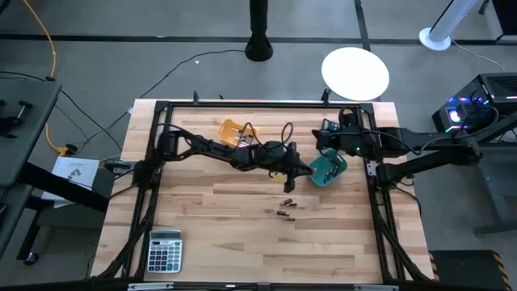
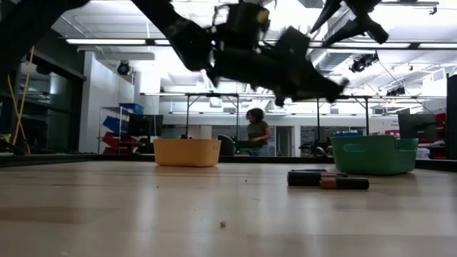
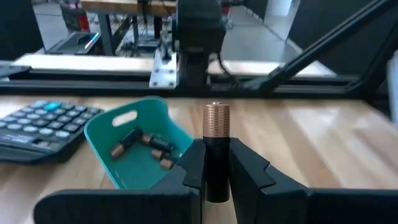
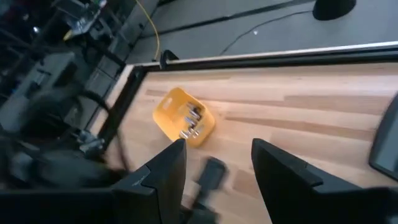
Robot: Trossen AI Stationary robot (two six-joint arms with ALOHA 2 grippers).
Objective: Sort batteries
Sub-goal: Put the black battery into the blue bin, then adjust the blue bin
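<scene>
My left gripper [image 3: 216, 152] is shut on a battery [image 3: 216, 121] with a black body and a copper end. It hangs above the table just left of the teal tray [image 1: 329, 170]. In the left wrist view the teal tray [image 3: 134, 149] has several batteries lying in it. The yellow tray [image 4: 185, 124] also holds batteries and stands near the far edge [image 1: 234, 132]. Loose batteries [image 1: 286, 208] lie on the wood in the middle [image 2: 328, 180]. My right gripper [image 4: 217, 149] is open and raised near the far right [image 1: 327, 131], touching nothing. My left gripper pinches the battery's black body [image 3: 216, 168] between its two fingers. The battery lies along the fingers, and its copper end [image 3: 216, 118] sticks out past their tips. It is lifted clear of the table, beside the teal tray.
One calculator [image 1: 164, 249] lies at the near left corner, another [image 3: 37, 127] beside the teal tray at the far right. A black frame [image 1: 161, 105] runs around the table. Bare wood stretches across the near half. A person [image 2: 257, 132] stands in the room behind.
</scene>
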